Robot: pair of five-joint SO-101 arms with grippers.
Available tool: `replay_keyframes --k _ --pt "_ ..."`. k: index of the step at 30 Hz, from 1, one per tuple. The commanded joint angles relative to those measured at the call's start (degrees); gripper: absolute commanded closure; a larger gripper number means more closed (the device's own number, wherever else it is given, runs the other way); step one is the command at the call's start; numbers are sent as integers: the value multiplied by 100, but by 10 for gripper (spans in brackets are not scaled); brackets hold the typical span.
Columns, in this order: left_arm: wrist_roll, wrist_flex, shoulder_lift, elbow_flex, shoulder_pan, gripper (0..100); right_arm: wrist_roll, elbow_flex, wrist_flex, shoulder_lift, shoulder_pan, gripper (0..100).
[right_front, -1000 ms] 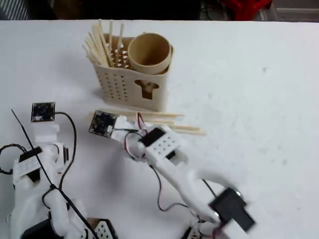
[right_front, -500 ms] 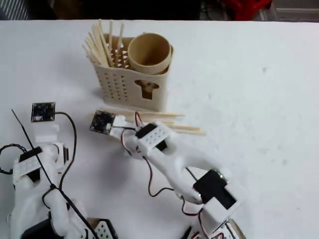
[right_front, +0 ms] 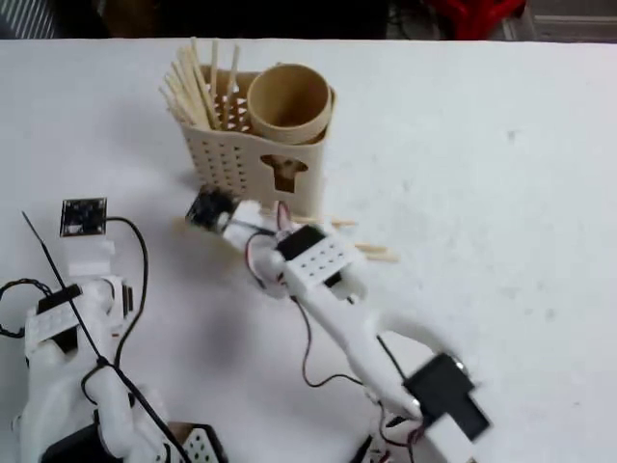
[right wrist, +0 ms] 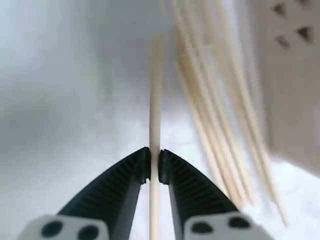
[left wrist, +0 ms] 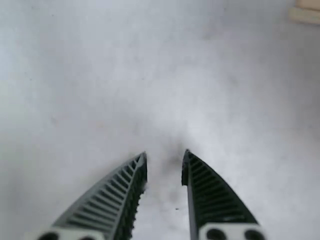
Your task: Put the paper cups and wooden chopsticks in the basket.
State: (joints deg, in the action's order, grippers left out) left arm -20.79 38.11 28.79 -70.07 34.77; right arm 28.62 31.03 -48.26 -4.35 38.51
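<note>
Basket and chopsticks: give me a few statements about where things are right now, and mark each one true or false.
1. A paper cup sits inside the basket. True.
2. The right end effector is shut on a single chopstick. True.
3. The left end effector holds a chopstick. False: it is open over the bare table and holds nothing.
4. Every chopstick is in the basket. False: loose chopsticks lie on the table beside it.
</note>
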Motion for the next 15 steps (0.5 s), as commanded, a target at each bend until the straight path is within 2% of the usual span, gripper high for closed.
replay_keyframes --k 1,9,15 --pt "79 -105 40 9 40 871 -396 -62 -233 -769 -277 982" --pt "79 -105 40 9 40 872 -615 -70 -479 -1692 -321 982" --pt "79 -105 40 9 40 872 -730 -308 -400 -2941 -259 982"
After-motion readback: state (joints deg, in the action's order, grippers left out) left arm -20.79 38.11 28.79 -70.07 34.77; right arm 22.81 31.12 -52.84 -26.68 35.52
